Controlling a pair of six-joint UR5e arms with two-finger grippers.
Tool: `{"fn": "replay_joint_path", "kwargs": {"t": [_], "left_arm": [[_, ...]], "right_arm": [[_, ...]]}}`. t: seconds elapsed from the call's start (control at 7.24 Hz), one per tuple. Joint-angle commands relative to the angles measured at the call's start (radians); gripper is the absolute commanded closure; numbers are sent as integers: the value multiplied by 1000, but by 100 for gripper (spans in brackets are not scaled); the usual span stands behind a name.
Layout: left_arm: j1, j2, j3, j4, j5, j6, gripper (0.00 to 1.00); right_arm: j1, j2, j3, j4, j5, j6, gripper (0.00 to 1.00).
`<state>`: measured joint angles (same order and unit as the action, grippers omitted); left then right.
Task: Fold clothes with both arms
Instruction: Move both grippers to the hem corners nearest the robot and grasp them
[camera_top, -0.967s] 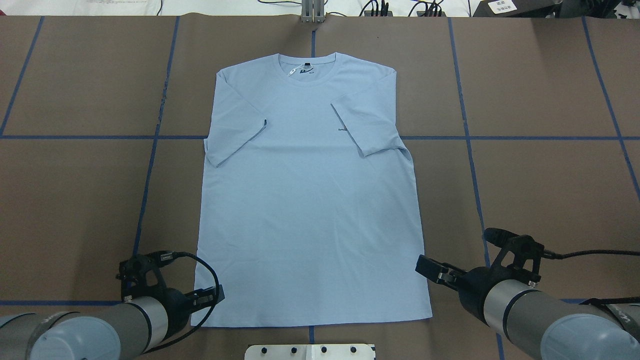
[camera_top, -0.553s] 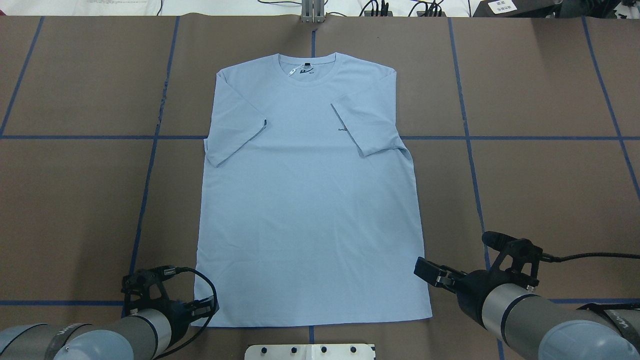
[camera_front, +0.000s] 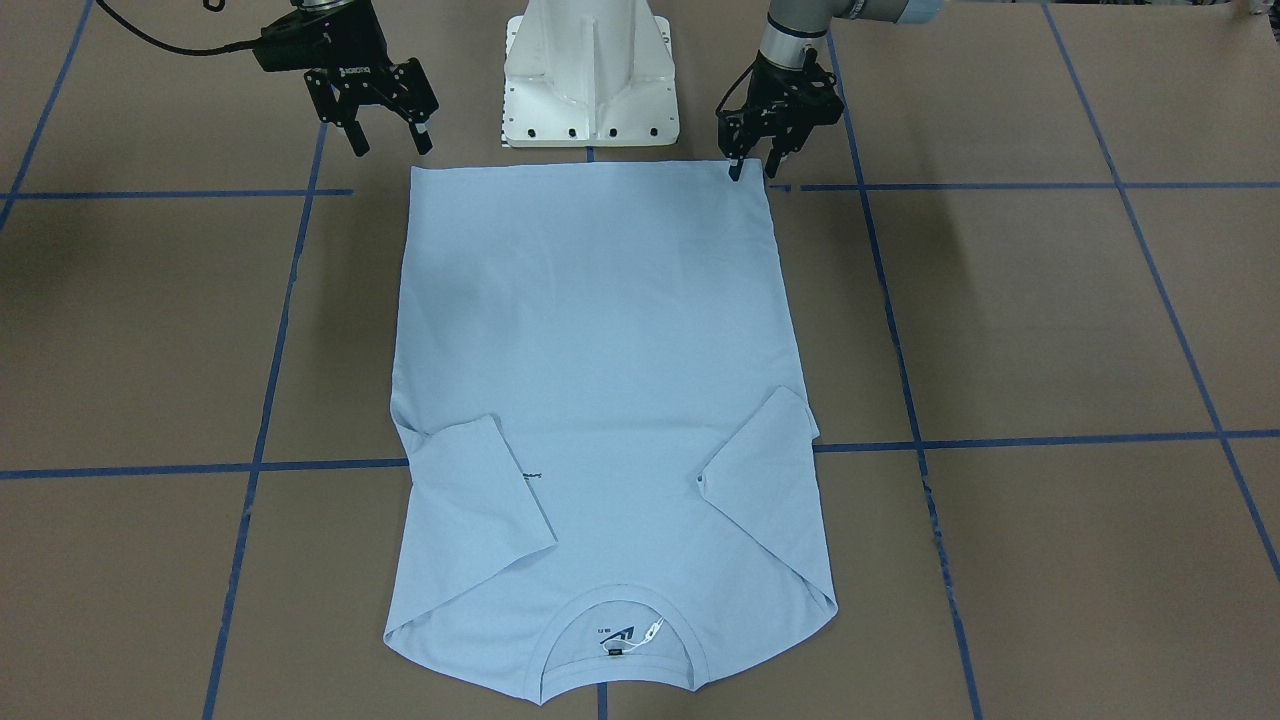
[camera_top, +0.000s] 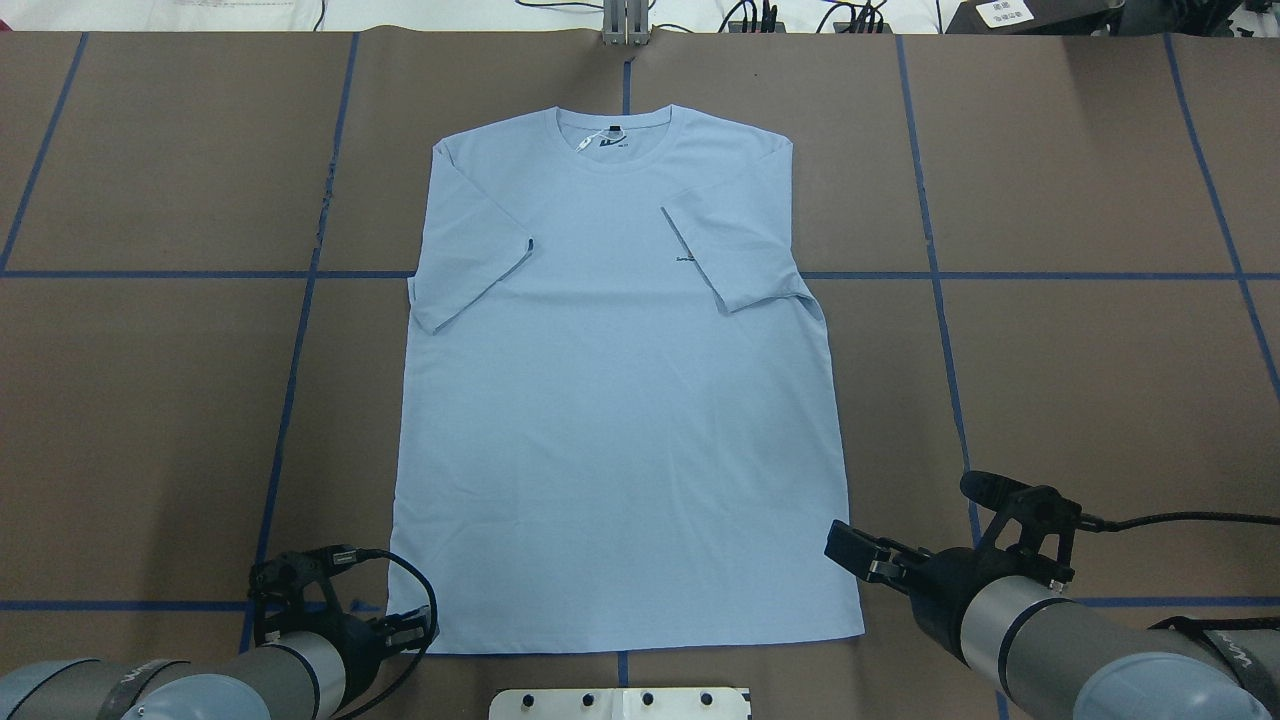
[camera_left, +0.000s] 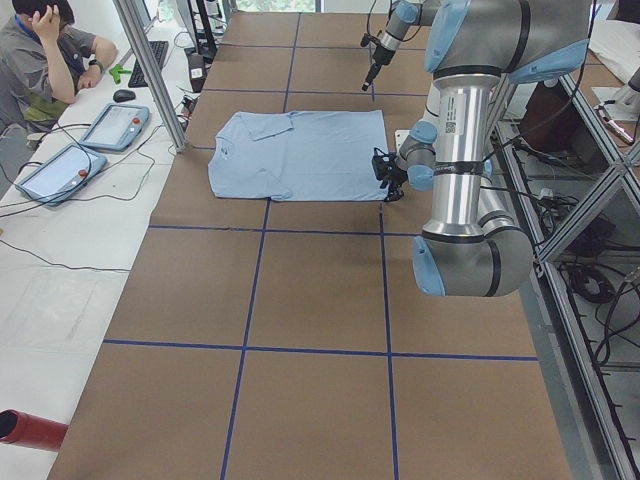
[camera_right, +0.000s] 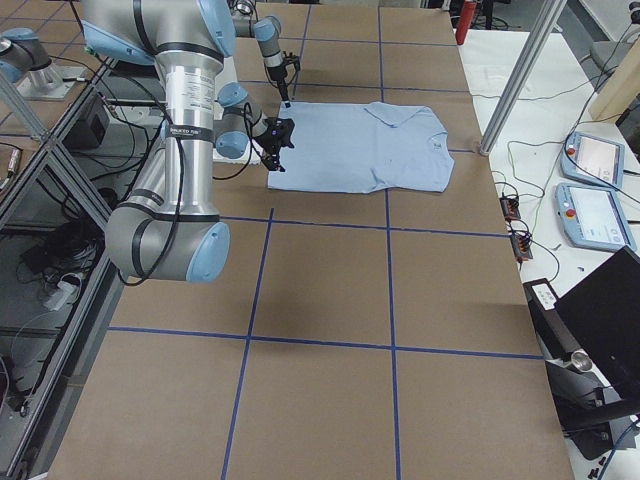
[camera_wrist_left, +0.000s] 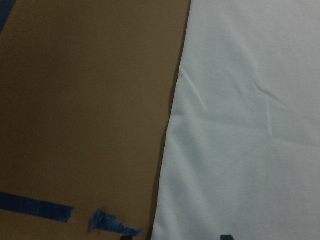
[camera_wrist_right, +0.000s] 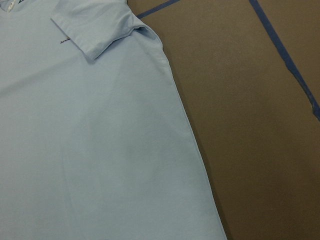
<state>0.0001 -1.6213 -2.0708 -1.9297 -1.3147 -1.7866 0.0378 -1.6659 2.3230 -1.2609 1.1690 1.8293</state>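
Exterior front-facing: left end effector (camera_front: 752, 172) and right end effector (camera_front: 391, 148) gape empty at T-shirt (camera_front: 590, 380) — pedestal (camera_front: 590, 70) between.

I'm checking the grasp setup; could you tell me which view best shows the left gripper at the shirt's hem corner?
Exterior front-facing: the left gripper stands open, fingertips straddling a hem corner of the T-shirt. Overhead, its wrist partly hides it; the side views show it small; its own camera shows only the cloth's edge.
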Motion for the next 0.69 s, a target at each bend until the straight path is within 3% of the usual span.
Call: {"fn": "replay_joint_path", "kwargs": {"t": [0.0, 0.41, 0.55], "left_arm": [[12, -2, 0, 0, 0, -2, 40], [20, -3, -2, 0, 0, -2, 89], [20, -3, -8, 0, 0, -1, 100]], "right_arm": [[-4, 0, -1, 0, -2, 1, 1], [-4, 0, -2, 0, -2, 1, 1], [-4, 0, -4, 0, -2, 1, 1]]}}
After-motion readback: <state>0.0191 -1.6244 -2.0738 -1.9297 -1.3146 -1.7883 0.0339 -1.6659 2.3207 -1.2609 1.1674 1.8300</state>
